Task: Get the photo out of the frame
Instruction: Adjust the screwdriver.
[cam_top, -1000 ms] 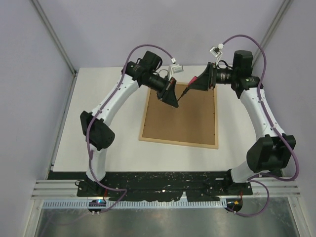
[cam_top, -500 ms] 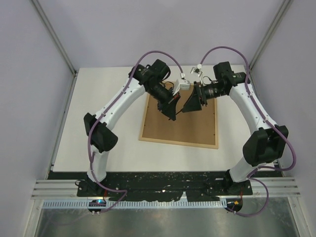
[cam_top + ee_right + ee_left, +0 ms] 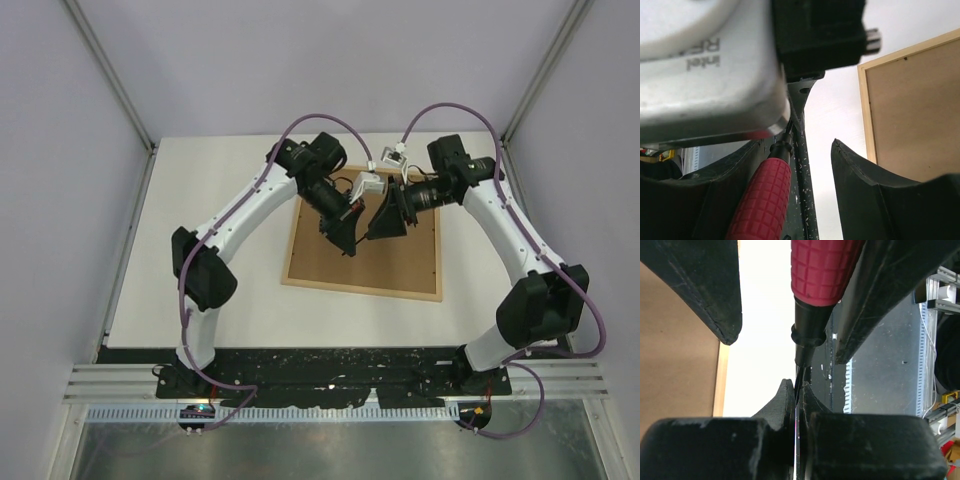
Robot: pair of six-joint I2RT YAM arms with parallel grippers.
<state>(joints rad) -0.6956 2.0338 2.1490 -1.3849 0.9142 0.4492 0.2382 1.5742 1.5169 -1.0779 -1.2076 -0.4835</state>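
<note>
Pinching the blade of a red-handled screwdriver (image 3: 821,270), the left claw (image 3: 796,392) seemingly offers it to the wide-open right claw (image 3: 800,150) over the light-wood rectangular frame (image 3: 400,262).

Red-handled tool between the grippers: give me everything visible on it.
The tool has a red handle with a moulded grid grip, a black collar and a thin dark shaft; looks like plastic and metal. The left gripper is shut on the shaft, its tip sticking out past the fingers. The handle lies between the open fingers of the right gripper, close to one; contact unclear. It hangs above the frame, which lies back-up.
</note>
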